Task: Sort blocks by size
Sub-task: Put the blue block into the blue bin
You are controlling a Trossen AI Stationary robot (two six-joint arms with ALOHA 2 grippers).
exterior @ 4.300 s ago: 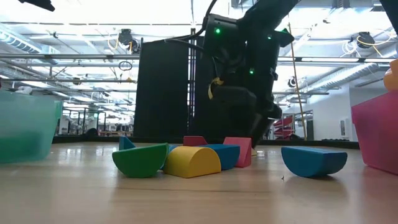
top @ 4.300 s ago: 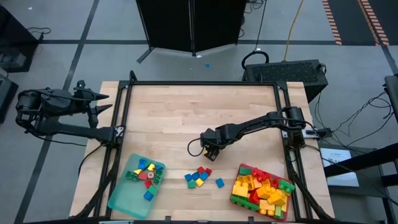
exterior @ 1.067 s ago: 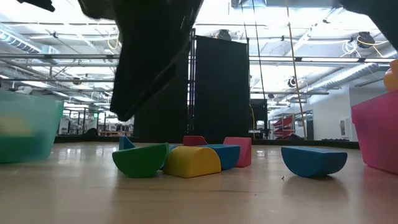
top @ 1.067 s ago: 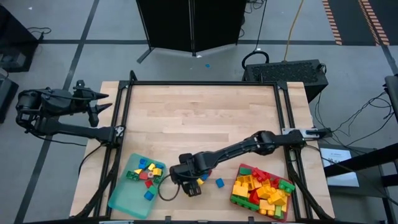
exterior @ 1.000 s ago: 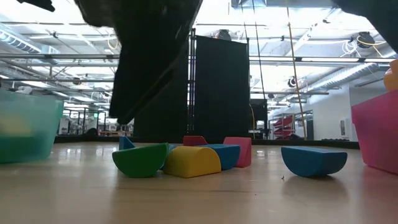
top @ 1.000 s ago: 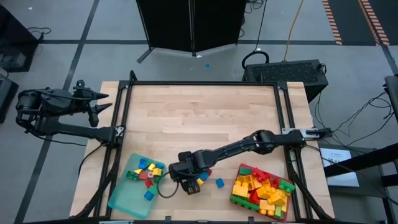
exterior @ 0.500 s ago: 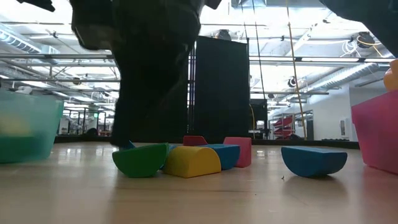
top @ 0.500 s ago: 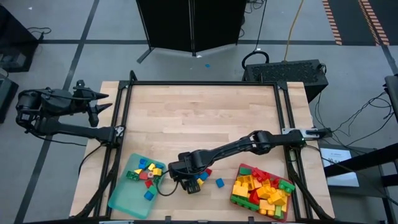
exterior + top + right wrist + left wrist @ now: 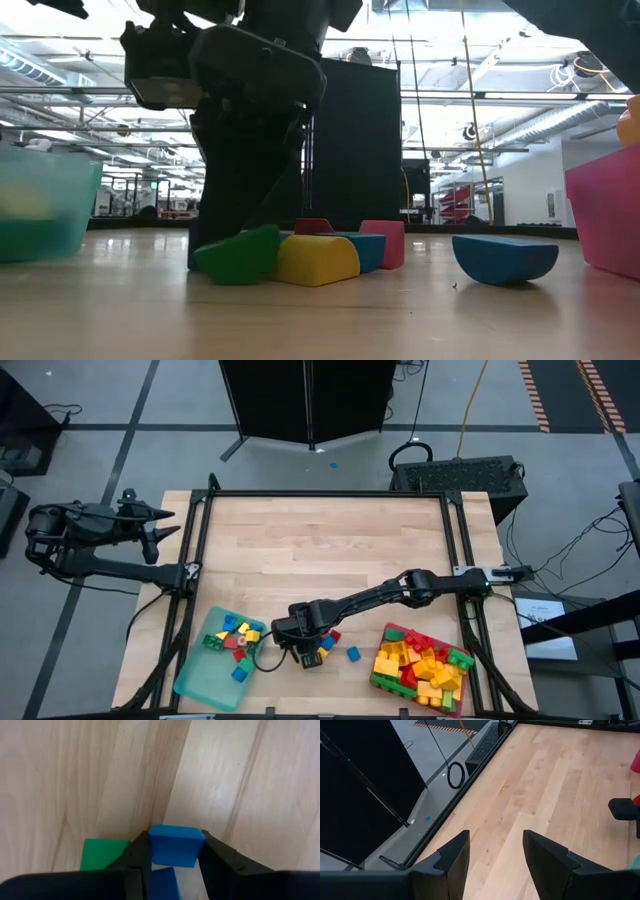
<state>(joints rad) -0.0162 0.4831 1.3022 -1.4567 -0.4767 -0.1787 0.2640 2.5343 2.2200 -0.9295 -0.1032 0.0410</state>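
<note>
From overhead, the right arm reaches across the pale wooden table point(image 9: 330, 540) so the right gripper point(image 9: 306, 652) sits down in the little loose cluster of small smooth blocks near the front edge, between the two trays. The flat translucent teal tray point(image 9: 196, 678) to the left has a handful of tiny bricks in it, and the flat red tray point(image 9: 388, 632) to the right is piled with bigger yellow, red and green ones. The left gripper point(image 9: 158, 530) is parked off past the table's left edge, well away from everything.

At table level, the right gripper's dark bulk comes right down onto the left end of the loose cluster, just behind a green block point(image 9: 238, 257) and a yellow block point(image 9: 318, 258). A blue block point(image 9: 505, 257) sits on its own further right.

The left wrist camera shows its two dark fingers point(image 9: 454, 855) apart with nothing but bare tabletop between them.

The right wrist camera is the good one: the fingers point(image 9: 136, 854) are pinched onto a small blue block, one on each side. A green one point(image 9: 100, 853) lies flat just beside it on the wood.
</note>
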